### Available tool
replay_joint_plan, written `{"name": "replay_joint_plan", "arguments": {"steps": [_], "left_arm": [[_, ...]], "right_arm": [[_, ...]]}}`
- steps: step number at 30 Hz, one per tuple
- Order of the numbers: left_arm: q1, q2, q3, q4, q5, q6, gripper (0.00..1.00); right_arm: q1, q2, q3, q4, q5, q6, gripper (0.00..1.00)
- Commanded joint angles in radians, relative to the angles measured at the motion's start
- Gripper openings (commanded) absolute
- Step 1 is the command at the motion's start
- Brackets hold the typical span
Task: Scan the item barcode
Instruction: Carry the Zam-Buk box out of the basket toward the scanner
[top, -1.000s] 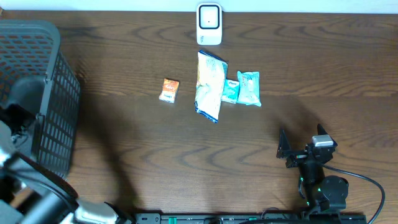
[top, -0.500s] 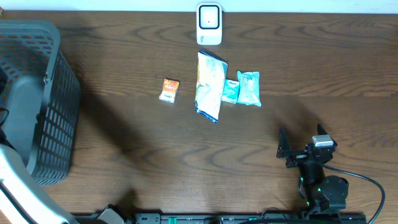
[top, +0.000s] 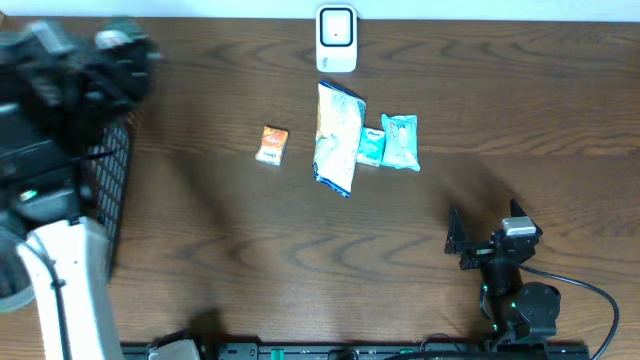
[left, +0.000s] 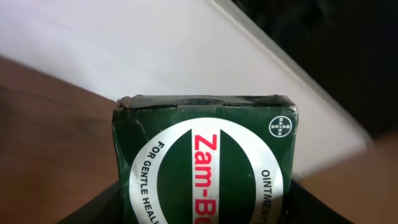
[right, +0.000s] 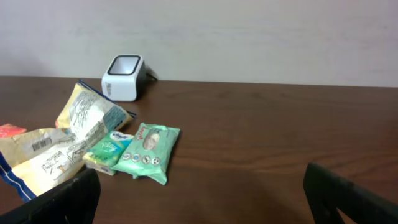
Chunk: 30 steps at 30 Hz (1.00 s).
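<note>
**Overhead.** The left arm (top: 55, 95) has swung up over the basket (top: 110, 190) within the last second. It is now a blurred dark mass far left of the scanner (top: 336, 38), about level with it. The box cannot be made out here. The bag (top: 337, 138), wipes (top: 400, 142) and orange packet (top: 271, 144) lie just in front of the scanner, unmoved. The right gripper (top: 484, 228) is parked well in front and right of the scanner, unchanged.

**Left wrist.** The left gripper (left: 206, 193) is clamped on a green Zam-Buk box (left: 205, 162), with a finger at each side. The label faces the camera, and no barcode shows on the visible faces.

**Right wrist.** The jaws stand wide apart with nothing between them. The scanner is ahead on the left, beyond the bag.

**Reading.** The pick looks done and the carry toward the scanner is beginning. The box must still travel right and turn its barcode face to the window. I cannot tell which face that is.
</note>
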Motion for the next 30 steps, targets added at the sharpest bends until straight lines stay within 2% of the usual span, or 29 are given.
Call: {"name": "replay_joint_plan", "arguments": {"steps": [1,6,12,15,20,30], "left_arm": [[-0.15,-0.001,0.0,0.003,-0.07,0.162,0.58],[-0.321,0.014,0.0,-0.032,-0.251,0.238,0.58],[-0.457,0.112,0.0,-0.182,-0.459,0.28,0.59],[-0.501,0.204,0.0,-0.24,-0.472,0.28,0.59],[-0.561,0.348,0.0,-0.253,-0.472,0.279,0.59],[-0.628,0.618,0.0,-0.127,-0.478,0.279,0.59]], "right_arm": [[0.008,-0.004,-0.001,-0.004,-0.006,0.006,0.99],[0.008,-0.004,-0.001,-0.004,-0.006,0.006,0.99],[0.008,-0.004,-0.001,-0.004,-0.006,0.006,0.99],[0.008,-0.004,-0.001,-0.004,-0.006,0.006,0.99],[0.008,-0.004,-0.001,-0.004,-0.006,0.006,0.99],[0.008,-0.004,-0.001,-0.004,-0.006,0.006,0.99]]}}
